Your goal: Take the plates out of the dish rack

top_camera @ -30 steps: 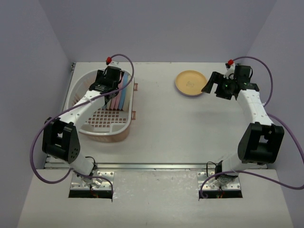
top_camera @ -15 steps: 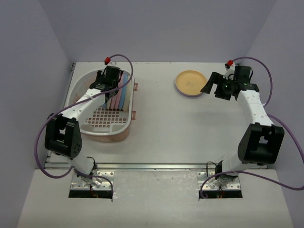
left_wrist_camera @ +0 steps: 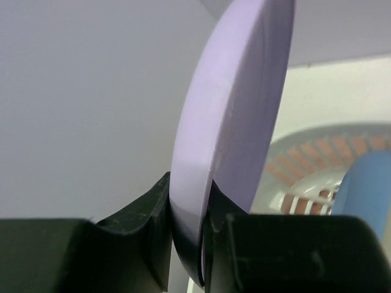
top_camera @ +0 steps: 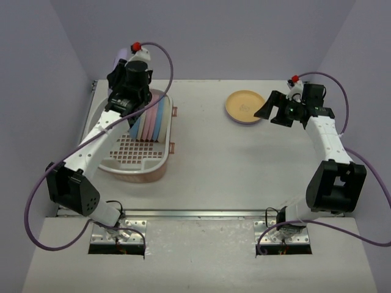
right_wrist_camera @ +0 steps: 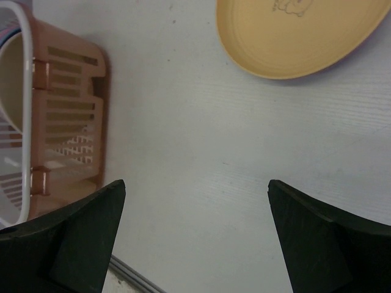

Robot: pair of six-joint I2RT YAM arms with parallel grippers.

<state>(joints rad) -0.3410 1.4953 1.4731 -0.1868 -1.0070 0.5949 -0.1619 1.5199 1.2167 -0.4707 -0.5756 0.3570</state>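
Observation:
My left gripper (top_camera: 126, 69) is shut on the rim of a lavender plate (top_camera: 120, 59) and holds it edge-on above the back of the dish rack (top_camera: 122, 168). In the left wrist view both fingers (left_wrist_camera: 140, 232) clamp that lavender plate (left_wrist_camera: 238, 122) upright. A pink plate (top_camera: 148, 120) and a blue plate (top_camera: 160, 117) stand on edge in the rack. A yellow plate (top_camera: 243, 106) lies flat on the table at the back right, with a purple edge showing beneath it. My right gripper (top_camera: 269, 109) hovers open beside it, holding nothing.
The right wrist view shows the yellow plate (right_wrist_camera: 299, 36) at the top, the rack's pink side wall (right_wrist_camera: 67, 122) at the left and bare table between the open right gripper (right_wrist_camera: 195, 201). Grey walls enclose the table on three sides.
My left gripper has closed on the lavender plate and lifted it up out of the rack, towards the back wall. The right arm has barely moved.

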